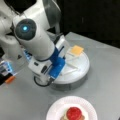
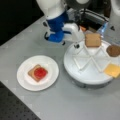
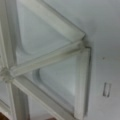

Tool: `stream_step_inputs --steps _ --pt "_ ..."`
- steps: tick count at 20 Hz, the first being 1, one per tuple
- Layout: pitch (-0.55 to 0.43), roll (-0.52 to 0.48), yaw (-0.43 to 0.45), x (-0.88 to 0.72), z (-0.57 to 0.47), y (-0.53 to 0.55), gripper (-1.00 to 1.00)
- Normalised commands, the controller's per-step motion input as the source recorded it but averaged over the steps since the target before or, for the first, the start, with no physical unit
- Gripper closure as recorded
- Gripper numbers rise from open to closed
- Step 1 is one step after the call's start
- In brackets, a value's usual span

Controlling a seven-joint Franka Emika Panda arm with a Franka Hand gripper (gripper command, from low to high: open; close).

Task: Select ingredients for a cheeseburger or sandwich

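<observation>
1. In both front views the arm [image 1: 37,42] is leaning over the near rim of the white divided tray [image 2: 87,75]; the gripper [image 2: 76,46] is sitting low at that rim below the white and blue wrist housing, and it is fully open.
2. The wrist view is showing the tray's raised dividers [image 3: 50,57] and two bare wedge compartments, with the tray's white surface past the dividers and bits of brown ingredients at the bottom edge; no fingers are appearing there.
3. A front view is showing three ingredients lying in the tray: a brown toast square [image 2: 92,40] in a compartment just beside the gripper, a dark brown patty disc [image 2: 113,50] at the tray's right rim, and a yellow-orange cheese square [image 2: 113,70] at the lower right rim. In a front view with the arm in front, only the cheese [image 1: 76,50] is showing.
4. The sandwich [image 2: 37,72] is sitting near the middle of the white paper plate [image 2: 25,83], well apart from the tray: a toast square with a red round on top, no upper toast.
5. Bare tabletop [image 2: 62,100] is lying open between plate and tray and toward the front edge.
</observation>
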Motion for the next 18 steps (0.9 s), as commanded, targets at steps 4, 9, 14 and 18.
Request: stream_step_inputs --steps 4,9,14,18 --pt "-0.114 -0.318 -0.092 -0.36 0.0 0.37 -1.0" --pt "-0.098 -0.36 -0.051 -0.27 0.04 0.31 -1.0" --pt "-0.114 -0.374 -0.012 -0.2 -0.01 0.27 -1.0" --pt "-0.138 -0.292 -0.014 -0.15 -0.08 0.24 -1.0"
